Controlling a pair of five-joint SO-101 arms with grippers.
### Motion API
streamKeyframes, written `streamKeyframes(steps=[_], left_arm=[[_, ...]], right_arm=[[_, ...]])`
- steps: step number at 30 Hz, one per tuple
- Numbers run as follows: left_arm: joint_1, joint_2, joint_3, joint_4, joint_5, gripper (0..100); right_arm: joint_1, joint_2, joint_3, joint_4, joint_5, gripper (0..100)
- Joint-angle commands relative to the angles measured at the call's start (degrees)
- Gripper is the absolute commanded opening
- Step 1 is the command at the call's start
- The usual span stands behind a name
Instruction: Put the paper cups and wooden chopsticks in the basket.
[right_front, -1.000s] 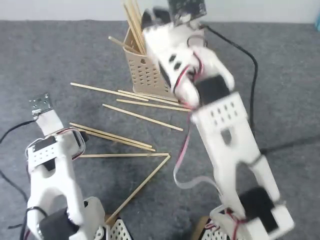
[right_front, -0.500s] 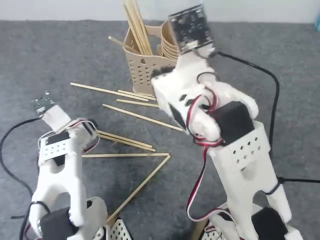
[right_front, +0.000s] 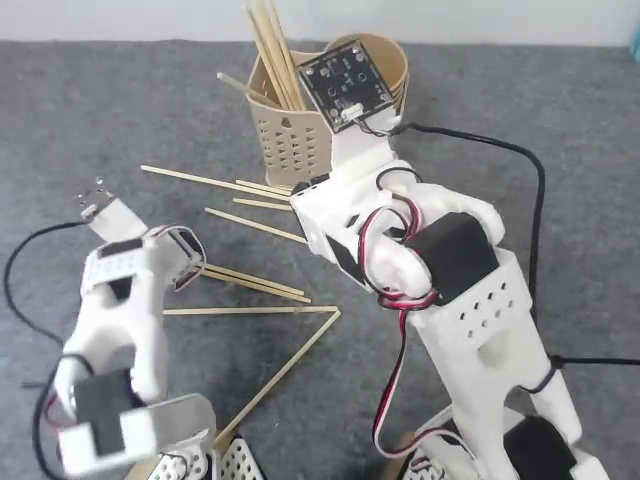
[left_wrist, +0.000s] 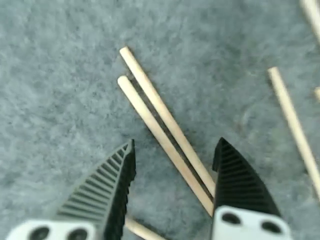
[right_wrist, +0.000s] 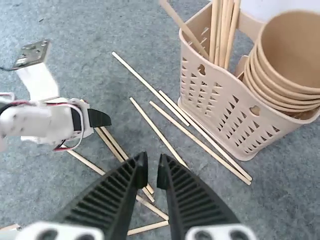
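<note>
Several paper cups (right_wrist: 290, 55) stacked in basket (right_wrist: 215, 97) | wooden chopsticks (right_wrist: 223, 25) upright alongside

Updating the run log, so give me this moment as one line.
left gripper: open above chopstick pair | right gripper: shut, empty | paper cups: stacked in basket | loose chopsticks: several on mat

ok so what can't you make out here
High view: the right arm covers part of the basket and paper cups, so the cup count is unclear.
Right wrist view: the picture edge cuts the paper cups.
Left wrist view: the right claw hides one end of the chopstick pair.
</note>
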Motion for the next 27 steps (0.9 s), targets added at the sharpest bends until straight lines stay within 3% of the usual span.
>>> streamKeyframes(steps=[1,4,9,19,27], left_arm=[[0.5,6.3,-9.7,5.8,0.6,24],[0.7,11.0,-14.7,9.6,0.7,20],[0.4,17.7,-21.5,14.3,0.7,1],[0.2,18.0,-23.4,15.8,0.7,1],[-0.3,-1.3,-23.4,17.4,0.7,1]], right_arm=[[-0.6,-2.7,-3.3,1.1,-0.6,4.8],[-0.6,-2.7,-3.3,1.9,-0.6,4.8],[-0.1,-2.7,-3.3,3.6,-0.6,4.8],[-0.3,-2.8,-3.3,10.4,-0.6,4.7],[-0.6,-2.7,6.1,14.5,-0.6,4.7]])
